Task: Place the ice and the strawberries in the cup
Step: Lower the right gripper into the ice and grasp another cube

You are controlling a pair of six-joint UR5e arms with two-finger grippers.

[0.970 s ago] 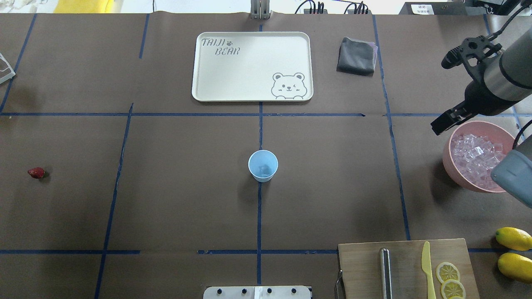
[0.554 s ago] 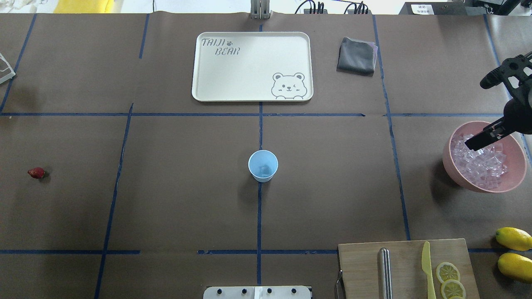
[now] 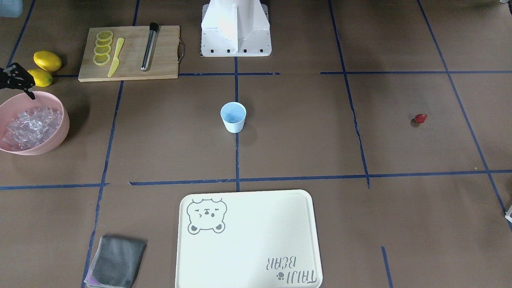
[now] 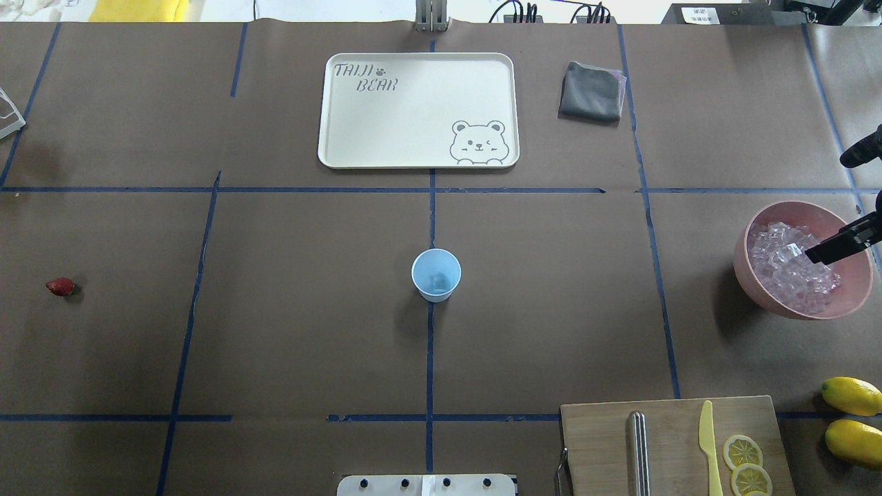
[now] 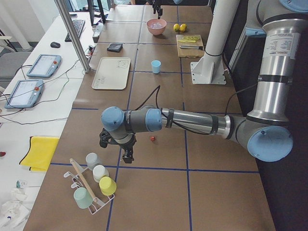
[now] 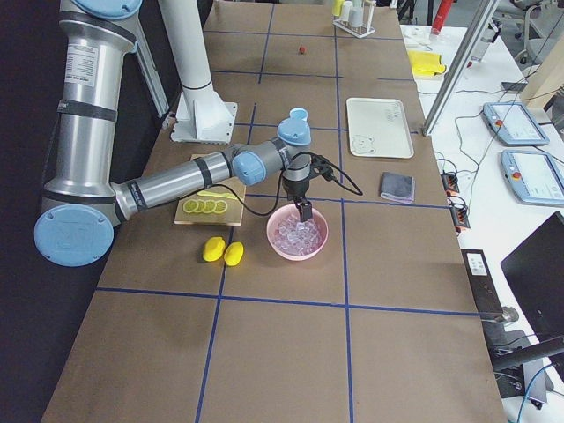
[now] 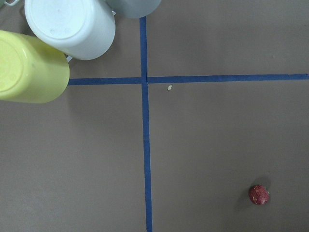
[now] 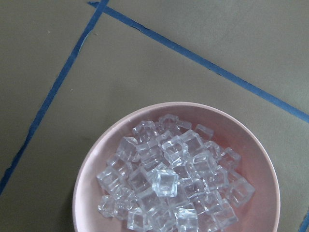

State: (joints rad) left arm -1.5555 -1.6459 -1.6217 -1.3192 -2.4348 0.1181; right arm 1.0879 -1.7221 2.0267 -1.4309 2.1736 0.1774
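The pale blue cup (image 4: 435, 274) stands upright at the table's middle, with what looks like one clear cube at its bottom. The ice (image 4: 789, 265) fills a pink bowl (image 4: 758, 293) at the right, and also shows in the right wrist view (image 8: 166, 181). My right gripper (image 4: 827, 248) hangs just above the ice; it is open. The red strawberry (image 4: 60, 286) lies alone at the far left. My left gripper (image 5: 126, 153) hovers near the strawberry (image 5: 152, 138), seen only from the side, open.
A cream tray (image 4: 413, 110) and a grey cloth (image 4: 591, 93) lie at the back. A cutting board (image 4: 606, 441) with lemon slices, a yellow knife and a metal rod sits front right, beside two lemons (image 4: 853, 396). A rack of cups (image 5: 94, 185) stands by the left gripper.
The right arm has swung toward the table's right edge. Its gripper went from just left of the pink bowl's rim to above the ice. Cup and strawberry have not moved.
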